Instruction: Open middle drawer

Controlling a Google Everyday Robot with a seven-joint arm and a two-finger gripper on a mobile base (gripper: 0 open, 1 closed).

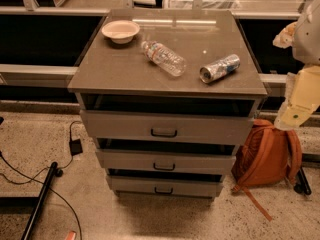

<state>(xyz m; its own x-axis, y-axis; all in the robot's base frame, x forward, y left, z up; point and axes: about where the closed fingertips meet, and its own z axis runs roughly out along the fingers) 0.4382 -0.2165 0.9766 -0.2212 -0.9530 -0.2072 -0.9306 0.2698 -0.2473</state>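
A grey-brown cabinet [167, 69] stands in the centre of the camera view with three flat drawer fronts stacked below its top. The middle drawer [200, 162] is the second front down and carries a small dark bar handle [164, 167]. A dark gap runs above each front. The top drawer [210, 128] looks widest and the bottom drawer [195, 187] narrowest. My arm hangs at the right edge, and my gripper [294, 111] is its cream lower end, to the right of the cabinet, higher than the cabinet top and clear of all handles.
On the cabinet top lie a pale bowl [120, 31], a clear plastic bottle [163, 58] on its side and a crushed can [219, 68]. An orange backpack [267, 154] leans at the cabinet's right foot. Cables and a dark adapter [76, 146] lie on the floor at left.
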